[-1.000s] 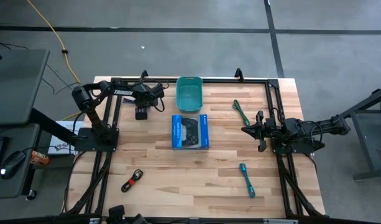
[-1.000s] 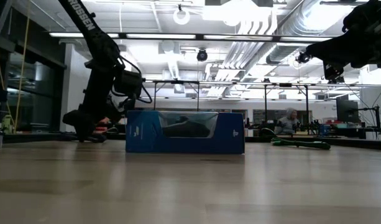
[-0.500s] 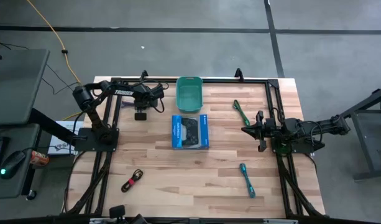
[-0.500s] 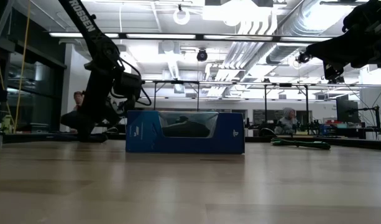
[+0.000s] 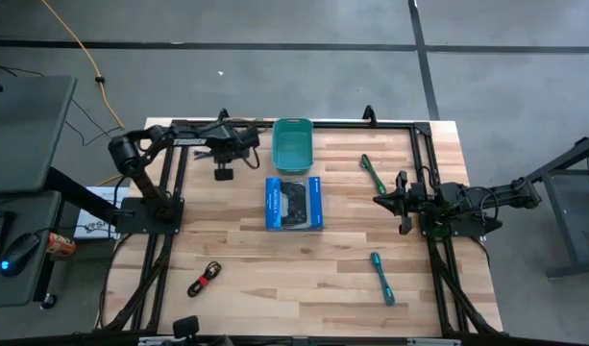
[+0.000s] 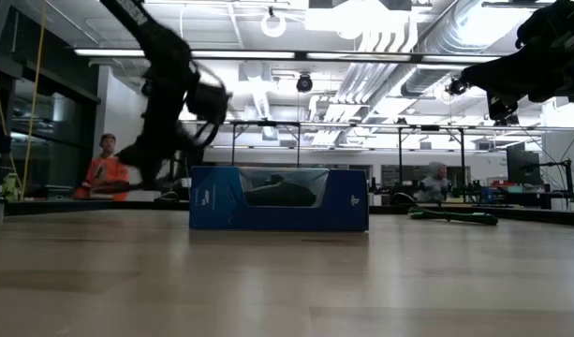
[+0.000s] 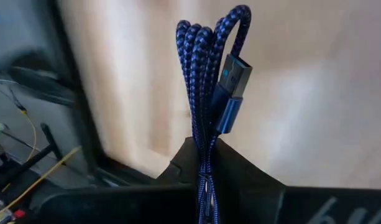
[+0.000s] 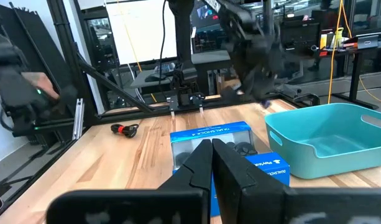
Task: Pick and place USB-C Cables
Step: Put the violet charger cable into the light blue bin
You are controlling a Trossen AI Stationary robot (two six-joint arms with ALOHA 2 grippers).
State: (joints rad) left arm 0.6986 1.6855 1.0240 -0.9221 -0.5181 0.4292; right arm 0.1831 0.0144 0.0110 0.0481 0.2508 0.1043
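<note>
My left gripper [image 5: 221,174] hangs over the table's far left part, left of the teal bin [image 5: 293,146], and is shut on the dark blue cable bundle [image 7: 209,81]. It also shows in the low view [image 6: 148,174], above the tabletop. My right gripper [image 5: 379,200] waits shut and empty above the table's right side, and its own view shows its fingers together [image 8: 212,148]. The green cable [image 5: 372,173] lies flat at the far right. The teal cable [image 5: 382,278] lies at the near right. The black cable with a red band [image 5: 205,279] lies at the near left. My left gripper pinches the dark blue bundle between its two fingers, at one end of the bundle [image 7: 206,163]. The strands run along the fingers. The looped end [image 7: 209,30] and a plug [image 7: 230,93] stick out past the fingertips, clear of the table.
The blue box picturing a game controller [image 5: 294,203] lies at the table's middle, just near of the bin. A black frame [image 5: 419,154] runs along the table's far and side edges. A person in orange [image 6: 101,173] stands in the room beyond.
My left gripper has risen from close to the tabletop and gone a little toward the teal bin, and has closed on the dark blue cable, which is now lifted clear. The right arm has kept still.
</note>
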